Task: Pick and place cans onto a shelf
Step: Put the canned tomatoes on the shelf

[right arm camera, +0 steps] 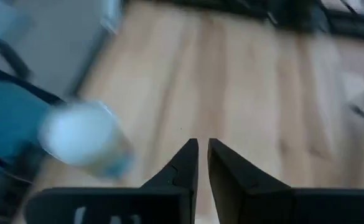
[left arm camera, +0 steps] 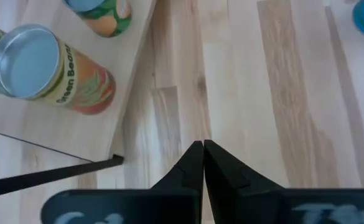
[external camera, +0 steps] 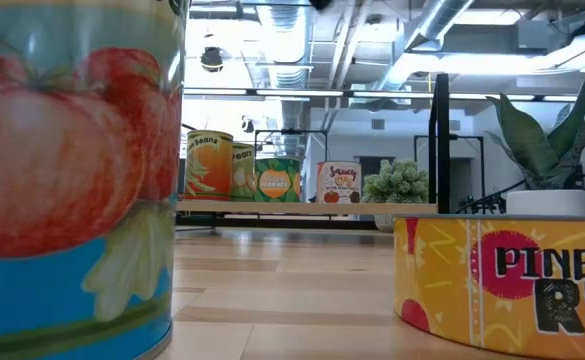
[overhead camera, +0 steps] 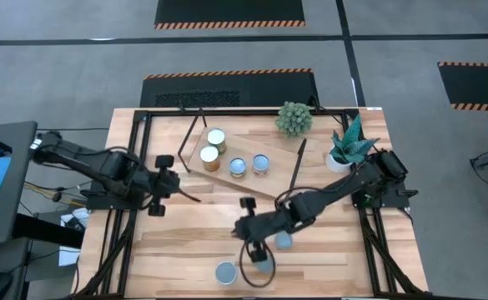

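Note:
The shelf (overhead camera: 227,150) stands at the table's far middle with four cans on it: two orange-tan ones (overhead camera: 216,137) (overhead camera: 209,157) and two blue-topped ones (overhead camera: 238,167) (overhead camera: 261,163). Three more cans stand on the table near its front edge (overhead camera: 225,272) (overhead camera: 263,262) (overhead camera: 284,240). My left gripper (overhead camera: 192,197) (left arm camera: 203,149) is shut and empty, just off the shelf's near left corner. My right gripper (overhead camera: 245,237) (right arm camera: 203,146) is shut but for a thin gap and empty. It hovers over the front cans, with one can (right arm camera: 82,140) ahead of it.
A green round plant (overhead camera: 294,118) and a leafy plant in a white pot (overhead camera: 344,154) stand at the table's far right. A cable loop (overhead camera: 256,267) hangs by the front cans. In the low view a tomato can (external camera: 72,170) and a pineapple can (external camera: 502,290) stand close.

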Robot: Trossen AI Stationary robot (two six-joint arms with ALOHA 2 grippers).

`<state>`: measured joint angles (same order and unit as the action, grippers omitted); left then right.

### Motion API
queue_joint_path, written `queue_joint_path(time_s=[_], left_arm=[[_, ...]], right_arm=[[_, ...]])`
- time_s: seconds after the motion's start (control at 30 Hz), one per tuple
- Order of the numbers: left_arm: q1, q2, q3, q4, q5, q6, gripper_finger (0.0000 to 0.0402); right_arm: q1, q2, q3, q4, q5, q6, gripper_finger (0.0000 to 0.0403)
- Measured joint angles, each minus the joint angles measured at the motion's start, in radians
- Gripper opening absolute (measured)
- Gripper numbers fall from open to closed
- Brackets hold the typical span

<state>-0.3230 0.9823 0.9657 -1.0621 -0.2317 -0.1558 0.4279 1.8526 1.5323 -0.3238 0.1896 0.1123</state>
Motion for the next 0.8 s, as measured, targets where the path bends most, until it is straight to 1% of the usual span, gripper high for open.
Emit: queue_joint_path(time_s=[0.1,0.2,0.27,0.33,0.4,0.47,0.57,0.67,0.73,0.8], left_arm=[[-0.038,0.007,-0.012,0.010,-0.050,-0.028,0.0000],[-0.065,0.021,-0.016,0.029,-0.095,-0.024,0.0000],[-0.074,0.021,-0.016,0.053,-0.092,-0.011,0.0000],[-0.078,0.027,-0.016,0.078,-0.088,-0.009,0.0000],[-0.078,0.026,-0.016,0.096,-0.085,-0.010,0.0000],[-0.078,0.026,-0.016,0.098,-0.089,-0.019,0.0000],[-0.078,0.032,-0.016,0.103,-0.091,-0.022,0.0000],[-0.078,0.033,-0.016,0.105,-0.091,-0.022,0.0000],[-0.078,0.033,-0.016,0.105,-0.091,-0.015,0.0000],[-0.078,0.032,-0.016,0.103,-0.092,-0.009,0.0000]], right_arm=[[0.040,0.000,0.000,0.030,-0.007,0.042,0.0061],[0.076,0.000,0.000,0.037,-0.011,0.123,0.0061],[0.092,0.026,0.002,0.091,-0.010,0.155,0.0061],[0.105,0.055,0.000,0.129,-0.011,0.151,0.0061],[0.115,0.108,0.032,0.151,-0.033,0.141,0.0061],[0.118,0.145,0.076,0.073,-0.038,0.125,0.0061],[0.112,0.210,0.182,-0.043,-0.048,0.142,0.0061],[0.097,0.282,0.313,-0.167,-0.084,0.142,0.0061],[0.084,0.333,0.416,-0.228,-0.106,0.101,0.0061],[0.075,0.368,0.517,-0.342,-0.117,0.052,0.0061]])
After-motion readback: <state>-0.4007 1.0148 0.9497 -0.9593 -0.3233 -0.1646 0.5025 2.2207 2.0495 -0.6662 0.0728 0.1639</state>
